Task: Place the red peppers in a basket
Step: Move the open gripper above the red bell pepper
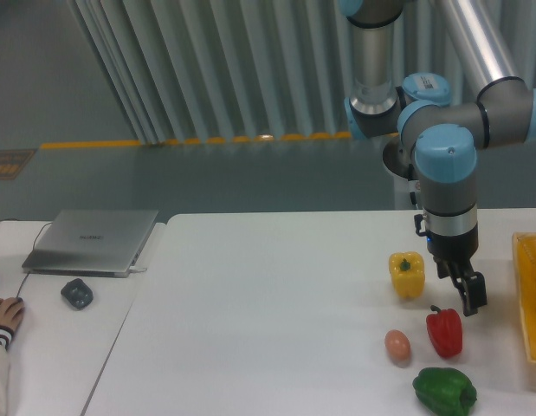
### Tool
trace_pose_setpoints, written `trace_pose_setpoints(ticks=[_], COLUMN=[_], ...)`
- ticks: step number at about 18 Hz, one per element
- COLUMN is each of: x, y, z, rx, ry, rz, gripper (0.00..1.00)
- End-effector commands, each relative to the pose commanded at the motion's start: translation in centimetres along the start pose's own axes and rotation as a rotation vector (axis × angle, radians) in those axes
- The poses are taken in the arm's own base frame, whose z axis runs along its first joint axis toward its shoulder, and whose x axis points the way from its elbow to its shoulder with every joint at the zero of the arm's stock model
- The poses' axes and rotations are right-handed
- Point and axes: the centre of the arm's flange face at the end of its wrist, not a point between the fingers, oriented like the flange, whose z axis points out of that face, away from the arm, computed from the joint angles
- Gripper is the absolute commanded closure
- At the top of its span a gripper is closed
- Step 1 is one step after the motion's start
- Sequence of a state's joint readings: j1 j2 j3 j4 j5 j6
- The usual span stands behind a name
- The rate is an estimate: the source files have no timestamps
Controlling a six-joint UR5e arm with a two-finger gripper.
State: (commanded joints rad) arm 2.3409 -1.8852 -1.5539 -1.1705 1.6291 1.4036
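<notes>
The tool [468, 293] hangs just at one o'clock of the red pepper [445, 333], nothing in its grip; its jaws stand wide open. The pepper rests on the tabletop [268, 312], the basket [532, 295] at its three o'clock, likely positioned for a short carry.

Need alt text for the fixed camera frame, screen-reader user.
A robot arm's claw hangs just above and right of a red pepper on a white table, holding nothing. Nearby sit a yellow pepper, a green pepper and a small egg-like object; a yellow basket is at the right edge.
</notes>
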Motion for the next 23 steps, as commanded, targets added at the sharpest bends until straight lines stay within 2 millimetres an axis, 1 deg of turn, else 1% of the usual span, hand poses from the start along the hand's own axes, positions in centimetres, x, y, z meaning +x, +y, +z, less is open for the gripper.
trace_pose_setpoints(ticks=[3,6,7,10,12,15,16,17,18,19,20,23], x=[0.5,0.7,0.9,1.2,1.3,1.1,1.0,0.9,0.7,0.6,0.4,-0.1], y=[0.1,0.0,0.0,-0.3,-0.4,-0.6,-0.6,-0.6,-0.4,-0.2,-0.2,-0.4], z=[0.7,0.7,1.0,1.7,1.6,1.1,1.2,1.3,1.1,1.0,1.2,2.2], rx=[0.0,0.002,0.002,0.05,0.053,0.054,0.045,0.035,0.033,0.037,0.037,0.035], ry=[-0.003,-0.001,0.005,0.027,0.026,0.014,0.013,0.013,0.007,0.009,0.012,0.02], rz=[-0.028,-0.055,-0.055,-0.061,-0.067,-0.162,-0.172,-0.205,-0.274,-0.392,-0.472,-0.63], gripper=[0.0,0.0,0.0,0.0,0.0,0.0,0.0,0.0,0.0,0.0,0.0,0.0])
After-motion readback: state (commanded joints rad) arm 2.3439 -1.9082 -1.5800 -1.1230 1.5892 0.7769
